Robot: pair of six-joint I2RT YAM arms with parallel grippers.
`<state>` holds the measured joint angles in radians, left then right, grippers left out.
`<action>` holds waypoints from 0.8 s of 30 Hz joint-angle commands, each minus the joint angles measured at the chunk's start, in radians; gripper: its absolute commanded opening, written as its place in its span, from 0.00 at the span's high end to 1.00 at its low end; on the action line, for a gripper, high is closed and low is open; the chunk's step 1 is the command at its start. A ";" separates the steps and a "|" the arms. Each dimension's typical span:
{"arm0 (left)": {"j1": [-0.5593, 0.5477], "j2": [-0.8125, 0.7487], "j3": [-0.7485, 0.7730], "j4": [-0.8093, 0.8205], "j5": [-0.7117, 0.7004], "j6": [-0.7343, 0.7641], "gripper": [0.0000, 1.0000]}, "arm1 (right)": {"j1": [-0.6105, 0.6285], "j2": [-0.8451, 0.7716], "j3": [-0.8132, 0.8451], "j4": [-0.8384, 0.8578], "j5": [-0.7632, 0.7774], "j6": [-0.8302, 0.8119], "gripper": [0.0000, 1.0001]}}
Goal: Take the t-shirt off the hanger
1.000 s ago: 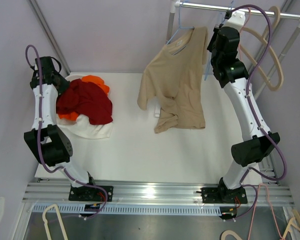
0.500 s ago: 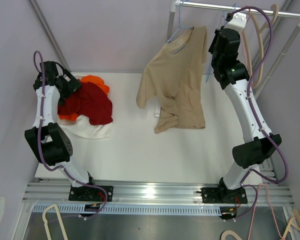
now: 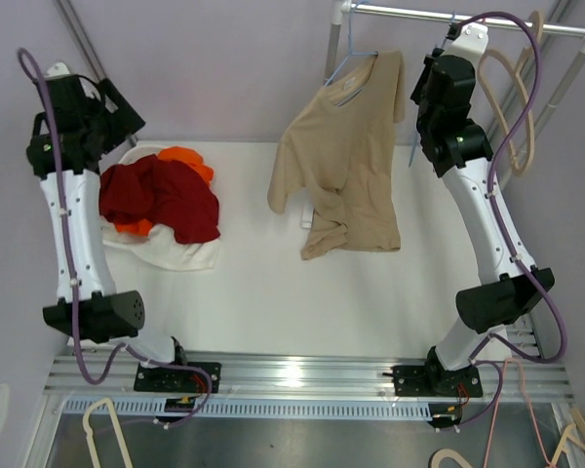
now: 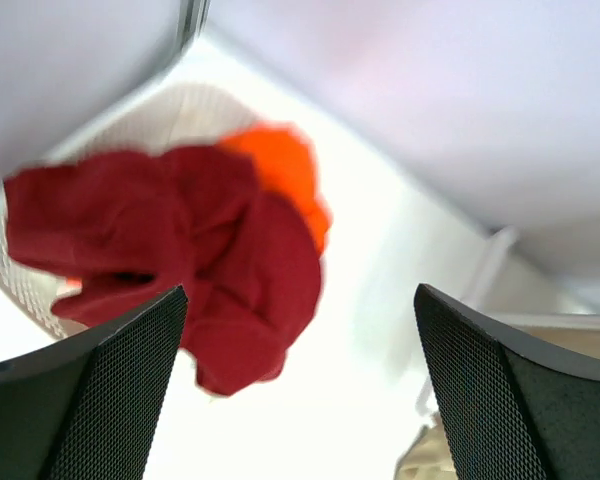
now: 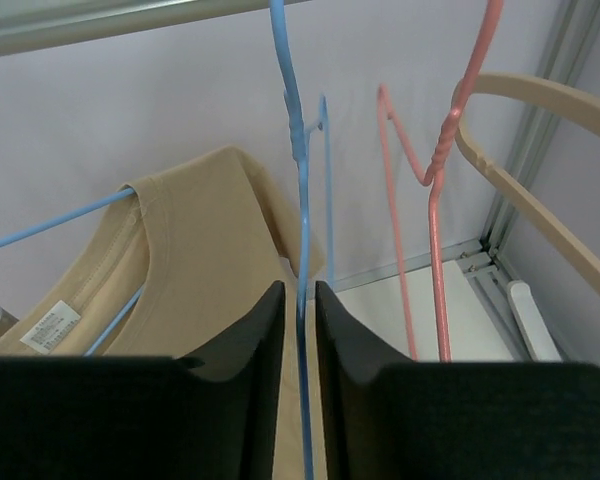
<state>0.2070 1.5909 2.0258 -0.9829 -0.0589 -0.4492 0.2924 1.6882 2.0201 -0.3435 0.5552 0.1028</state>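
The tan t-shirt hangs on a blue wire hanger at the left end of the rail. In the right wrist view the t-shirt shows its collar with the blue hanger wire through it. My right gripper is up by the rail, beside the shirt's right shoulder. Its jaws stand slightly apart around the vertical wire of a second, bare blue hanger. My left gripper is raised at the far left, wide open and empty.
A white basket at the left holds a dark red garment and an orange one. A pink wire hanger and a wooden hanger hang on the rail to the right.
My left gripper let go of the red garment, opened wide and rose above the basket. My right jaws parted a little around the bare blue hanger's wire.
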 commanded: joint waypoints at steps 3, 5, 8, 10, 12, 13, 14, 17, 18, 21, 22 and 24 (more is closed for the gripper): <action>-0.050 -0.140 0.125 -0.065 0.031 0.059 0.01 | 0.001 -0.070 0.046 -0.014 0.009 0.017 0.62; -0.119 -0.218 0.065 0.001 -0.051 0.069 0.00 | 0.019 -0.074 0.063 -0.035 0.032 0.005 0.50; -0.179 -0.340 -0.105 0.169 -0.056 0.102 0.00 | 0.063 -0.074 0.097 -0.055 0.103 -0.023 0.40; -0.193 -0.377 -0.175 0.231 -0.026 0.112 0.00 | 0.080 -0.074 0.112 -0.068 0.123 -0.026 0.33; -0.207 -0.399 -0.235 0.292 0.033 0.128 0.01 | 0.097 -0.076 0.137 -0.094 0.127 -0.020 0.30; -0.233 -0.398 -0.245 0.311 0.054 0.139 0.01 | 0.103 -0.076 0.144 -0.100 0.129 -0.017 0.30; -0.256 -0.394 -0.259 0.331 0.142 0.167 0.00 | 0.112 -0.076 0.152 -0.123 0.120 -0.009 0.29; -0.355 -0.382 -0.372 0.471 0.209 0.254 0.01 | 0.149 -0.071 0.183 -0.155 0.082 0.037 0.28; -0.388 -0.376 -0.389 0.472 0.200 0.282 0.01 | 0.158 -0.067 0.189 -0.158 0.065 0.044 0.28; -0.510 -0.356 -0.475 0.588 0.197 0.381 0.00 | 0.163 -0.023 0.233 -0.184 -0.038 0.119 0.29; -0.535 -0.353 -0.493 0.663 0.206 0.397 0.00 | 0.166 -0.003 0.258 -0.212 -0.055 0.147 0.29; -0.592 -0.338 -0.533 0.719 0.232 0.435 0.00 | 0.171 0.050 0.322 -0.248 -0.099 0.172 0.29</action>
<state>-0.3248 1.2591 1.5249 -0.4553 0.1066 -0.1329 0.4541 1.6810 2.2631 -0.5350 0.5488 0.1986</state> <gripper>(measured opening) 0.994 0.709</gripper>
